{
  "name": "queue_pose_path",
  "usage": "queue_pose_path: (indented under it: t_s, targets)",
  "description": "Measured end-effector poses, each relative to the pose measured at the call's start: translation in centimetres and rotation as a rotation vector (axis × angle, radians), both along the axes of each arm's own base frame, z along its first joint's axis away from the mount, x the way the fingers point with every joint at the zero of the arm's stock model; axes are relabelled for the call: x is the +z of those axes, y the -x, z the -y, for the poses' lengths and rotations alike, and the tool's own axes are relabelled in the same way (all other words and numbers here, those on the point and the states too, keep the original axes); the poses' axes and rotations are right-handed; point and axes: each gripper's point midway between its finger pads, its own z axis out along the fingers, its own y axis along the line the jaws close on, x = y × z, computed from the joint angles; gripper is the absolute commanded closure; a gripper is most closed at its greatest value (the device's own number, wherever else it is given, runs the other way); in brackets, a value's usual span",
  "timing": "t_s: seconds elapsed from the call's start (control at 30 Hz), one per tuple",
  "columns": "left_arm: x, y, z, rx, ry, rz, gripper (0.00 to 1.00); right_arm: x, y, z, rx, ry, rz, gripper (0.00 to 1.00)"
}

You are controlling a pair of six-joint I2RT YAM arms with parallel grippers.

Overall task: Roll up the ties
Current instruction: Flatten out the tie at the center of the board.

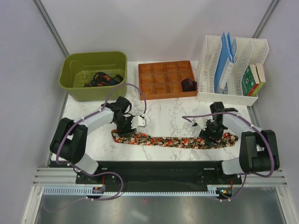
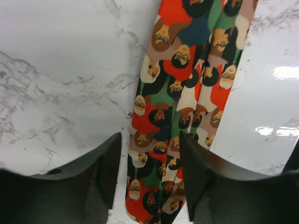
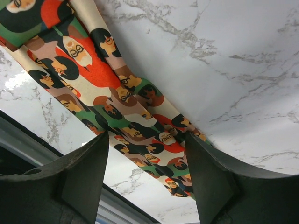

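The patterned tie (image 1: 173,141) lies flat on the marble table (image 1: 168,114) near its front edge, its long axis running from 9 to 3 o'clock. Both arms reach forward and bend down over it. The left gripper (image 2: 150,144) hangs over the 9 o'clock end and the right gripper (image 3: 147,142) over the 3 o'clock end. Each has its jaws apart, astride the cloth; whether the fingertips touch it is unclear. Dark ties (image 1: 100,79) sit in the green basin (image 1: 74,86) at 11 o'clock.

No text or label can be read
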Motion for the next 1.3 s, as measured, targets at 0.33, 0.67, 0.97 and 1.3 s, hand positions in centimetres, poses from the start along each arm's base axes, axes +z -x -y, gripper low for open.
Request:
queue_pose_path:
  t_s: [0.33,0.67,0.97,1.3]
  targets:
    - [-0.8,-1.1,-1.2,-0.054,-0.064,0.076,0.93,-0.2,0.1,0.3,-0.001,0.016,-0.01,0.21]
    - [1.4,-1.4,-1.7,-0.079,-0.061,0.149,0.53,-0.2,-0.1,0.5,-0.005,0.03,-0.013,0.2]
    - [-0.1,-0.5,-3.1,-0.099,-0.141,0.095,0.5,-0.2,-0.2,0.6,-0.01,0.035,-0.016,0.19]
    - [0.2,0.4,-5.3,-0.09,-0.188,0.052,0.98,-0.2,-0.2,0.7,-0.016,0.038,-0.019,0.19]
